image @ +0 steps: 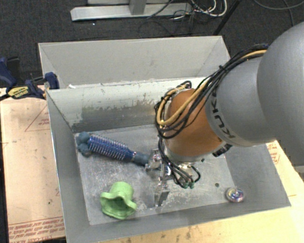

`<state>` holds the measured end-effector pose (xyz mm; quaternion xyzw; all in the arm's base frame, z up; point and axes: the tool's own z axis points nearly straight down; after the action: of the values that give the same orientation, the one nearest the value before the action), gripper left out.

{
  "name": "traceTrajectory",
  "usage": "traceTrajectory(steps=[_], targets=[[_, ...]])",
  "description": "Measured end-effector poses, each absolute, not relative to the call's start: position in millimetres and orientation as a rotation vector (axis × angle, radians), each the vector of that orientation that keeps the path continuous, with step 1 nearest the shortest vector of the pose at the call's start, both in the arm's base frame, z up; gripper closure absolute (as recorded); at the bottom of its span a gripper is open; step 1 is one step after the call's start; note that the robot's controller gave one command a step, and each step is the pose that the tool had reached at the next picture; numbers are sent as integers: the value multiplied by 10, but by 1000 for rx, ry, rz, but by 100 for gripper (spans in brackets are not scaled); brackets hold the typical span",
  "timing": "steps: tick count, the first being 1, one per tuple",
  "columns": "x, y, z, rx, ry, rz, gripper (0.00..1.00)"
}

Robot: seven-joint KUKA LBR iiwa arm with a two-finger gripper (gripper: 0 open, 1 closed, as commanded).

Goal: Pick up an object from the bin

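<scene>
My gripper (161, 195) hangs low over the bin floor near the front middle, its fingertips apart with nothing seen between them. A blue hairbrush (110, 148) lies slantwise at the back left, its handle end reaching to just left of the gripper's body. A crumpled green soft thing (118, 200) sits at the front left, a short way to the left of the fingertips. A small shiny round thing (234, 194) rests at the front right corner.
The arm with its orange cover and cables hangs over the middle and right of the bin. Bare bin floor lies between the green thing and the gripper and along the front wall.
</scene>
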<state>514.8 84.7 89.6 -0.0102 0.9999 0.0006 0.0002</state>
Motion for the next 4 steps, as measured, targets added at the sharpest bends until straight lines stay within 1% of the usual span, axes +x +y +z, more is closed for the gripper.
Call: traceTrajectory(steps=[1, 2, 3, 4], targets=[[5385, 630, 1722, 662, 3063, 3, 0], [5721, 752, 791, 998, 2976, 5, 0], [5732, 754, 815, 995, 2972, 7, 100], [5652, 843, 1982, 989, 2976, 5, 100]])
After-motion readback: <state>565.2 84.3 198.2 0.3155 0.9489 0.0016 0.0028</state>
